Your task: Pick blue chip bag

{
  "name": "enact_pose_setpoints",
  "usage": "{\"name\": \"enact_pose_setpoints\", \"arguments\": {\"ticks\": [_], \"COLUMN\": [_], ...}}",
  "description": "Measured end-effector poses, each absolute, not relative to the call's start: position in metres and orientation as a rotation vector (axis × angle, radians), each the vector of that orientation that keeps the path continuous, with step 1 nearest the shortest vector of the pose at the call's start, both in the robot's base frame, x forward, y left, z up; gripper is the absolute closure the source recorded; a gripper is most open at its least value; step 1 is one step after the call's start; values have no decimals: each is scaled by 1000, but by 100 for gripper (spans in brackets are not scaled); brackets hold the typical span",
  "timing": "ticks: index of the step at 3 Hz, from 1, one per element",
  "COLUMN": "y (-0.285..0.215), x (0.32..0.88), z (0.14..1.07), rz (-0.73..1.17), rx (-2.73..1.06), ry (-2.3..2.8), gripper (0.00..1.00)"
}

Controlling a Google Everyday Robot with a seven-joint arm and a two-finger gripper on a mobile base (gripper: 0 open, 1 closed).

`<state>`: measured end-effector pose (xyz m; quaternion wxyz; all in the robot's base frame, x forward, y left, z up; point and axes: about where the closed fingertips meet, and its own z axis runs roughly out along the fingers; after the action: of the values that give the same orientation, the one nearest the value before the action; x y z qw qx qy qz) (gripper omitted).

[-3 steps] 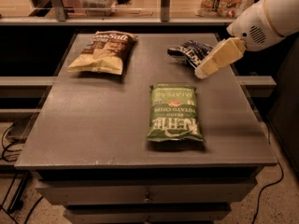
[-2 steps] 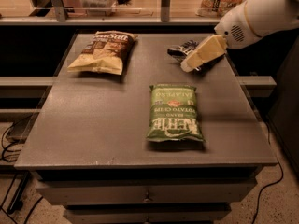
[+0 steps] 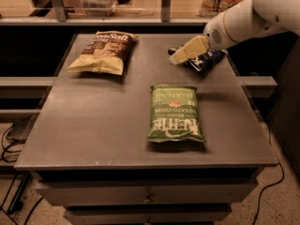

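Nearest you is the drawer front (image 3: 93, 193) under the grey table (image 3: 89, 121), whose top is flat, matte and faintly scuffed. On its middle lies the green chip bag (image 3: 175, 112), a plump glossy pillow lying flat with its crimped seam toward you. Farther back on the left you have the brown chip bag (image 3: 104, 50), equally puffed and slightly crumpled at the near edge.

Your target, the blue chip bag (image 3: 208, 60), sits at the far right of the table, near the back corner and well apart from both others. It looks dark, shiny and rumpled. The gripper (image 3: 186, 50), a cream wedge at the end of the white arm (image 3: 246, 15), reaches down over the bag's left part and hides some of it. The gripper is spread, but you cannot tell from here whether it touches the bag.

Expect the bag to be very light, soft and air-filled, with slick film that slides and crackles. Take it across a puffed fold or the crimped end, and squeeze gently, since the chips inside will likely crush.
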<state>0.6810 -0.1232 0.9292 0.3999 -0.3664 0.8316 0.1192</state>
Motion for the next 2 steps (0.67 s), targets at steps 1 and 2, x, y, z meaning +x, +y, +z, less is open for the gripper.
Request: {"name": "enact_pose_setpoints", "arguments": {"ticks": [1, 2], "y": [-128, -132], "x": [704, 718], "z": [908, 887], "rz": [264, 269], "rx": [-847, -798], "ry": [2126, 2152], "gripper": [0, 0]}}
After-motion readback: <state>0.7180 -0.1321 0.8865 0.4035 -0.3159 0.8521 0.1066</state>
